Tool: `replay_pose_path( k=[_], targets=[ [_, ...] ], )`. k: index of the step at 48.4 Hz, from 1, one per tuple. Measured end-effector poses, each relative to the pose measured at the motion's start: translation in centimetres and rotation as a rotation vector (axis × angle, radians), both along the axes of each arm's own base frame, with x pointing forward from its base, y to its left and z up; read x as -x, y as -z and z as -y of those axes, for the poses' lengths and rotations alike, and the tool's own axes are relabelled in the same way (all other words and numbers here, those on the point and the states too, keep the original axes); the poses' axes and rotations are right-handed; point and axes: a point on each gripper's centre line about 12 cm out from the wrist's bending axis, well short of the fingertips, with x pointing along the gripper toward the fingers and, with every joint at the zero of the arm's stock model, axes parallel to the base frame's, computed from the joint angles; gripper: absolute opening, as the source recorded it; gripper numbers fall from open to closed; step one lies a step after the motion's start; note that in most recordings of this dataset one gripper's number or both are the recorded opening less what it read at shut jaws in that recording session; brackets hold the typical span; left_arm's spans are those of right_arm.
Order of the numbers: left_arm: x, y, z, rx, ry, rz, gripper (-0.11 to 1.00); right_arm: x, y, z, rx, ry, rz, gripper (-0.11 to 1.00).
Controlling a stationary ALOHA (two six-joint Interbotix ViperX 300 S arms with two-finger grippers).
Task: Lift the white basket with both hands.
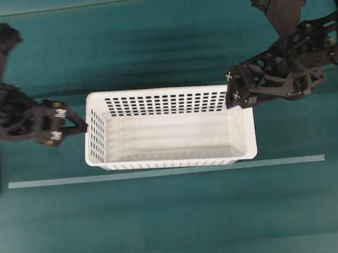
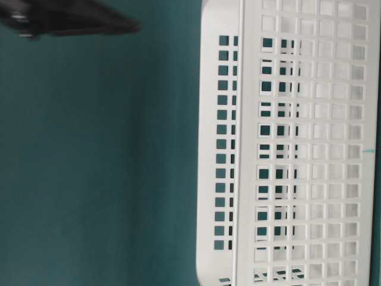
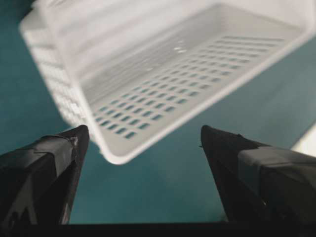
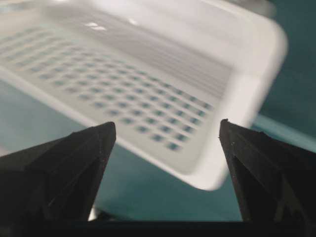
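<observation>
A white basket point(image 1: 169, 126) sits on a teal table point(image 1: 168, 224), its long axis running from one arm to the other. It rests flat and nothing is in it. A pale strip point(image 1: 162, 172) lies on the table just along the basket's near long side.

The left gripper point(image 1: 71, 126) is at the basket's left short end, pointing toward it. Its tips are right at the rim there; whether they touch cannot be told from above. In the left wrist view, the two black fingers point(image 3: 44, 168) stand wide apart, with nothing between them, and the basket's corner lies ahead of them and a little above, off to the left of centre.

The right gripper point(image 1: 233, 88) is at the opposite end, over the far right corner of the basket, overlapping the rim as seen from above. In the right wrist view, its fingers point(image 4: 64, 168) are also spread wide and hold nothing. The basket's rounded corner lies ahead of them, between the two tips but apart from both.

Judging from this, neither arm has a grip yet. The two look about equally near the basket. The left sits toward a corner, and the right sits toward a corner too, so both likely need more adjusting. Each claw needs its end rim between its fingers before closing, and then both must rise together.
</observation>
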Motion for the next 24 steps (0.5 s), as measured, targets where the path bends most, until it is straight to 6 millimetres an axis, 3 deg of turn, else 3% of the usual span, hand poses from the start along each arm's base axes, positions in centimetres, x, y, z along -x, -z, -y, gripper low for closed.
replay_pose_path(
  k=[16,24],
  targets=[
    [2.9,-7.4,0.6,-0.267,0.151,0.409,0.95,-1.2,-5.2,-2.3,0.246,-0.223,0.342,0.89],
    [4.6,-9.7,0.8,-0.399,0.194,0.525,0.95,-0.6,-7.0,-3.6,0.356,-0.296,0.497,0.88]
  ],
)
